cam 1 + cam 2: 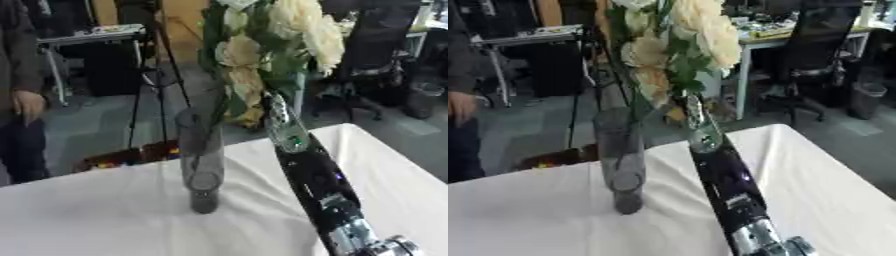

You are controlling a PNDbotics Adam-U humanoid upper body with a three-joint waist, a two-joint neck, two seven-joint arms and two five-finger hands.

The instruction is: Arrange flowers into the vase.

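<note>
Setting: an office or workshop, with a desk, a black swivel chair (376, 45) and a camera tripod (153, 75) on the grey floor beyond a table under a white tablecloth (96, 215). Item one: a tall, dark, translucent glass vase (201, 160), upright near the middle of the cloth, with flower stems already inside it. Item two: a bunch of cream-white roses with green leaves (271, 45), held high and just right of the vase mouth, stems reaching down into it. Item three: the right hand (696, 125), at the end of the black forearm rising from the near right; it met the stems from below and presumably grasped them, though foliage hid the fingers, so the grip could not be confirmed. The left hand was out of view.
</note>
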